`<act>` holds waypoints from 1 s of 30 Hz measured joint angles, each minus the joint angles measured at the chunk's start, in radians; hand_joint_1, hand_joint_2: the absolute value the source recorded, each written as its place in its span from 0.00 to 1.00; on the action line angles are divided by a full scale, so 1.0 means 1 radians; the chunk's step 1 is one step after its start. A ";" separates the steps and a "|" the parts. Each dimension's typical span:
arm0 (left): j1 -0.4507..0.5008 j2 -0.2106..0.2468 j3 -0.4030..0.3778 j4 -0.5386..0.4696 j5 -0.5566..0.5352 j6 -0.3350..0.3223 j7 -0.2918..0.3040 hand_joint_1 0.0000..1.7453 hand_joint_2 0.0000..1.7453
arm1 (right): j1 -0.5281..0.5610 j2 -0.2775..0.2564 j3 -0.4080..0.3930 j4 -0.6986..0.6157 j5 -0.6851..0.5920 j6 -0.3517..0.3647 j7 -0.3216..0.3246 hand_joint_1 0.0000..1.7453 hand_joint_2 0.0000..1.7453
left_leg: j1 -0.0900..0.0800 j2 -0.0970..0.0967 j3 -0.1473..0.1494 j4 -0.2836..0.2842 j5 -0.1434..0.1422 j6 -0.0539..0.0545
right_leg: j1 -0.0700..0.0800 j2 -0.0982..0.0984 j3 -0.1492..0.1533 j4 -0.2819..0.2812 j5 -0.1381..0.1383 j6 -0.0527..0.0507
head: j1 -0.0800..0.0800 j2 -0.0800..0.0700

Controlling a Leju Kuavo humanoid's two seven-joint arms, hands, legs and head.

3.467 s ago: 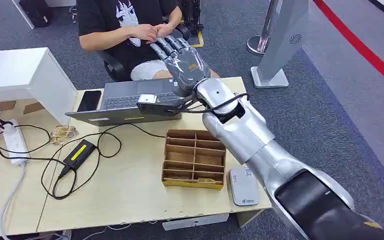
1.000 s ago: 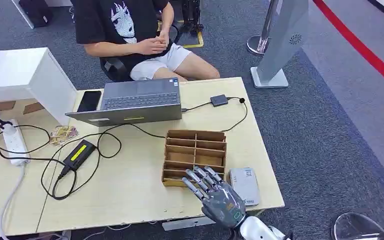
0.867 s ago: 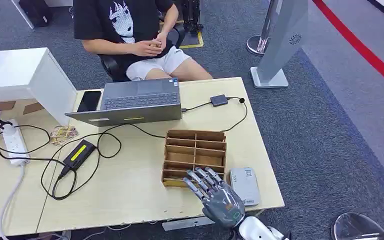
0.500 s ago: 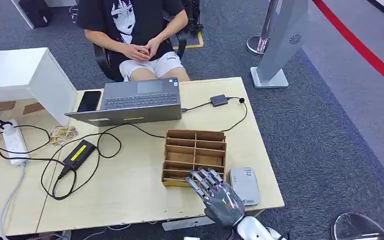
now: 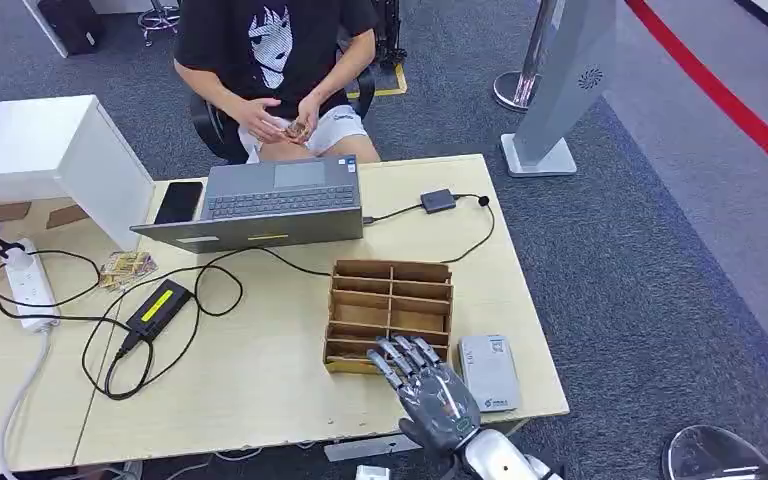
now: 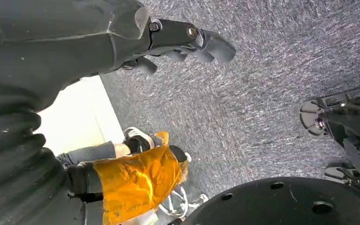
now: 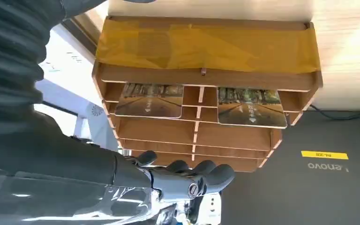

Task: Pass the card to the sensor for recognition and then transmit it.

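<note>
Nearest you, the right hand (image 5: 428, 392) comes in at the near edge of the table (image 5: 260, 390), palm down, fingers spread and reaching over the front edge of the wooden card rack (image 5: 390, 312), holding nothing that you can see. Just to its right the white card sensor (image 5: 488, 372) lies flat near the table's front right corner, touching neither the hand nor the rack as far as you can tell. In the right wrist view you look into the rack's slots: one card (image 7: 149, 100) sits in a slot on one side of the centre divider and a second card (image 7: 251, 107) in the matching slot on the other side, both standing on edge, with a strip of yellow tape (image 7: 206, 46) across the rack's edge. The left hand (image 6: 187, 40) hangs beside the table over grey carpet (image 6: 262, 84), fingers open with nothing in them. Farther back on the table you have a black power brick (image 5: 158, 307) with its looped cable, a white power strip (image 5: 30, 285) at the left, and an open grey laptop (image 5: 260, 202) with a phone (image 5: 179, 201) beside it. Beyond the far edge a person (image 5: 275, 60) in a black shirt sits on a chair, hands together over the lap around something small that you cannot make out.
</note>
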 joint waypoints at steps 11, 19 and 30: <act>0.000 -0.001 0.008 0.000 0.000 0.001 0.000 0.00 1.00 | 0.000 0.023 -0.001 0.002 0.005 -0.002 0.007 0.00 1.00 | 0.000 0.000 0.000 0.000 0.000 0.000 | 0.000 0.000 0.000 0.000 0.000 0.000 | 0.000 0.000; -0.001 -0.005 0.012 0.000 -0.007 0.003 0.000 0.00 1.00 | -0.001 0.072 -0.026 0.028 0.080 -0.029 0.054 0.00 1.00 | 0.000 0.000 0.000 0.000 0.000 0.000 | 0.000 0.000 0.000 0.000 0.000 0.000 | 0.000 0.000; -0.001 -0.005 0.017 0.000 -0.013 0.003 0.000 0.00 1.00 | -0.003 0.105 -0.077 0.066 0.090 -0.036 0.060 0.00 1.00 | 0.000 0.000 0.000 0.000 0.000 0.000 | 0.000 0.000 0.000 0.000 0.000 0.000 | 0.000 0.000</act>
